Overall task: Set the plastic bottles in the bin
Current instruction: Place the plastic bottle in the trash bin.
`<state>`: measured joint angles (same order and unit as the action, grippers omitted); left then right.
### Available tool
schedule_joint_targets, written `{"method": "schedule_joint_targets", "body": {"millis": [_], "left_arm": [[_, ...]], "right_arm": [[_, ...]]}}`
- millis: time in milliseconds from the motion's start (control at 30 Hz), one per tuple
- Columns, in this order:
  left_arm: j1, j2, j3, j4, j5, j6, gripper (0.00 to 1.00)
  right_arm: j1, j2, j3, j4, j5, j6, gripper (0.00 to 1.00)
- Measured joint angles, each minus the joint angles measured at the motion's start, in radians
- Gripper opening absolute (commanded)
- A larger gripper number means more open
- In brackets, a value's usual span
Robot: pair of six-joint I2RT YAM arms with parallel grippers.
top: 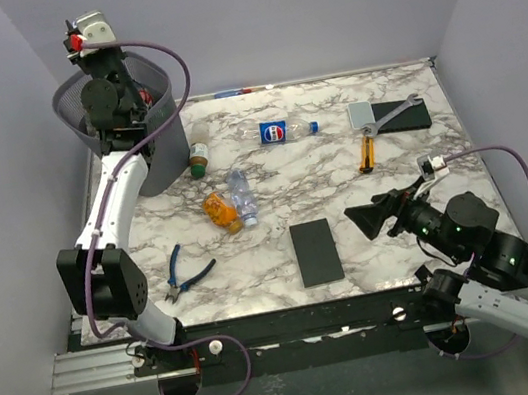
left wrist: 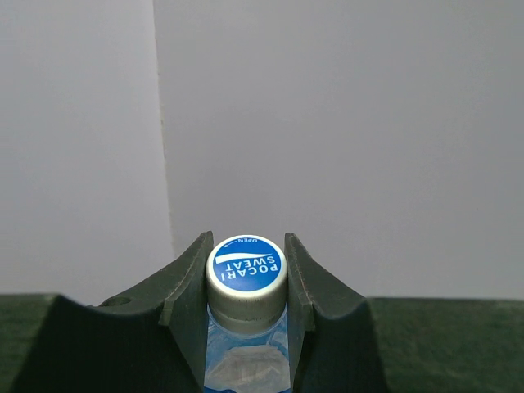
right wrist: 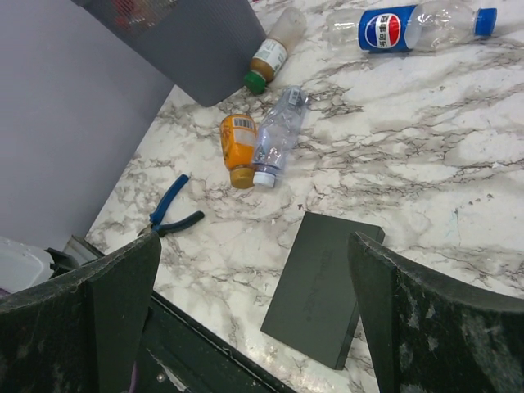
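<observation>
My left gripper (top: 122, 101) (left wrist: 246, 242) is raised over the dark mesh bin (top: 163, 101) at the far left and is shut on a clear bottle with a blue Pocari Sweat cap (left wrist: 246, 268). Several bottles lie on the marble table: a clear one with a blue Pepsi label (top: 285, 131) (right wrist: 409, 24), an amber one with a green cap (top: 198, 156) (right wrist: 273, 51) beside the bin (right wrist: 196, 49), an orange one (top: 220, 211) (right wrist: 238, 147), and a clear one with a white cap (top: 241, 196) (right wrist: 277, 137) touching it. My right gripper (top: 369, 218) (right wrist: 254, 242) is open and empty above the front right.
A black slab (top: 316, 252) (right wrist: 323, 286) lies below my right gripper. Blue-handled pliers (top: 188, 274) (right wrist: 168, 214) lie front left. Another black slab (top: 402, 115), a wrench (top: 387, 116) and an orange-handled utility knife lie at the back right. Walls enclose the table.
</observation>
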<state>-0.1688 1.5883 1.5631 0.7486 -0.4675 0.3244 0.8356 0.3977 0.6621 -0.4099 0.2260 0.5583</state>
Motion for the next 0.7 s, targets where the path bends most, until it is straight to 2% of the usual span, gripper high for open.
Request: {"method": "schedule_joint_targets", "body": {"millis": [367, 700], "left_arm": [[0.034, 0.210, 0.026, 0.020, 0.144, -0.139, 0.00], [0.104, 0.311, 0.123, 0.042, 0.161, -0.213, 0.00]], "right_arm": [[0.000, -0.035, -0.028, -0.034, 0.024, 0.018, 0.98], [0.000, -0.029, -0.086, -0.039, 0.023, 0.081, 0.98]]}}
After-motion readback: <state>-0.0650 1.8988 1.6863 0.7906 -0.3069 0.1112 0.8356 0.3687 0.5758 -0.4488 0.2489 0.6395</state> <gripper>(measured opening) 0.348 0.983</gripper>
